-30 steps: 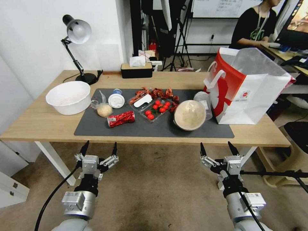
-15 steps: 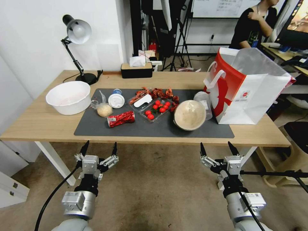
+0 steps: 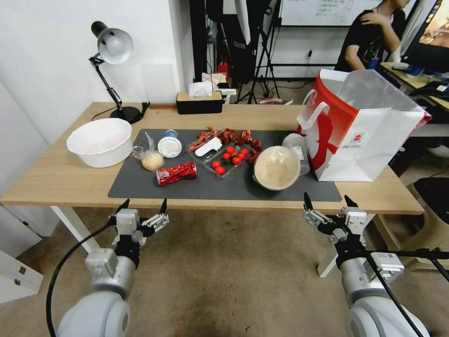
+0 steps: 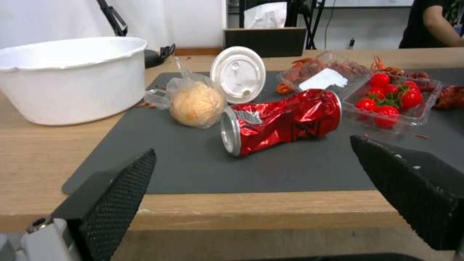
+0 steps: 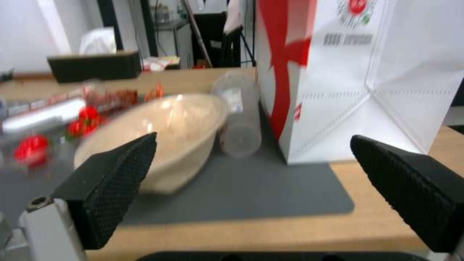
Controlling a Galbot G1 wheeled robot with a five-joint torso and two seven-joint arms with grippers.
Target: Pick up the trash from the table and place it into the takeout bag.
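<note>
On the table (image 3: 61, 180), a dark mat (image 3: 201, 189) holds the trash: a crushed red can (image 3: 176, 173), a bagged bun (image 3: 152, 160), a white-lidded cup (image 3: 169, 146), a tomato tray (image 3: 229, 160), red shells (image 3: 231, 135), a beige bowl (image 3: 277, 167) and a clear tub (image 3: 297, 142). The takeout bag (image 3: 369, 135) stands open at the table's right end. My left gripper (image 3: 144, 204) hangs open just short of the front edge, facing the can (image 4: 285, 119). My right gripper (image 3: 327, 198) is open before the bowl (image 5: 164, 137) and the bag (image 5: 348, 72).
A white basin (image 3: 100, 141) sits on the table's left end. A desk lamp (image 3: 112, 47) and a tissue box (image 3: 199, 100) stand along the back edge. A chair (image 3: 435, 196) is at the right, beyond the table. Bare floor lies under both arms.
Both arms have come forward to the table's front edge, the right one rising and drifting a little right. The trash and bag have not moved.
</note>
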